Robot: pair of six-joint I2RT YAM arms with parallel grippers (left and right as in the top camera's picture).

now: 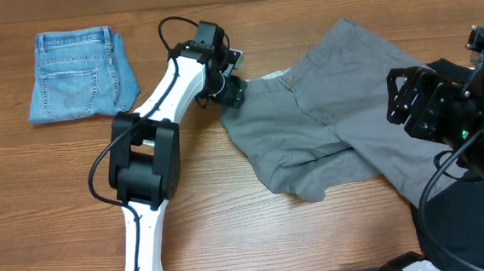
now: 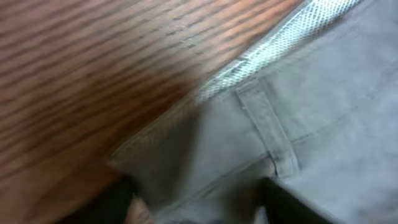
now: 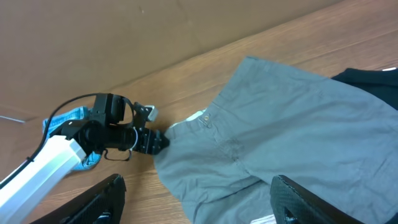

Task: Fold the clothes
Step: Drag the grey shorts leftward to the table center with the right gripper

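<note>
The grey shorts lie spread and rumpled right of the table's centre, waistband to the left with pale lining showing. They also show in the right wrist view. My left gripper is at the waistband's left corner. In the left wrist view its two fingers stand apart with the grey fabric and a belt loop between them. My right gripper hovers open and empty above the shorts' right side, its fingers wide apart.
Small folded light-blue denim shorts lie at the back left. A black garment lies beyond the grey shorts on the right. A white object sits at the front edge.
</note>
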